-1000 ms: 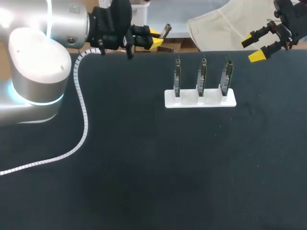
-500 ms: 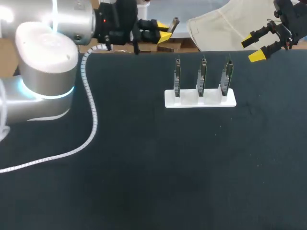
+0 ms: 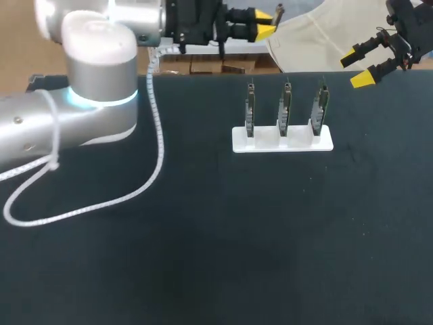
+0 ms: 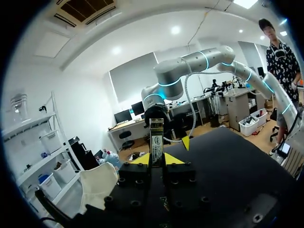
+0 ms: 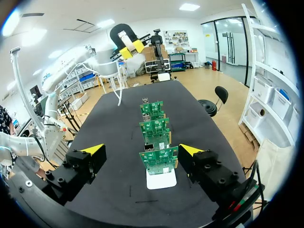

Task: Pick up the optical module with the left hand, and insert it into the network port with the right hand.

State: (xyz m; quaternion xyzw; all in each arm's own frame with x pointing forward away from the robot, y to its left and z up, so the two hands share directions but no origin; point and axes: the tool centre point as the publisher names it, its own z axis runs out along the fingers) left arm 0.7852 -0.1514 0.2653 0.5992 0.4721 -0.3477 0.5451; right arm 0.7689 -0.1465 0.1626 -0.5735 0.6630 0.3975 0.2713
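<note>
The optical module, a slim metal bar, sticks out from between the yellow tips of my left gripper, which is shut on it above the table's far edge, behind the boards. In the left wrist view the module stands upright between the fingertips. Three green circuit boards stand on edge in a white holder. My right gripper hangs open and empty at the far right, beyond the holder. From the right wrist view the boards line up ahead of the open right gripper, with the left gripper far behind them.
The left arm's white coiled cable loops over the black table at the left. A beige cloth lies beyond the far edge.
My left arm has swung right and slightly up along the far edge, carrying the module closer to the boards. The right arm has not moved.
</note>
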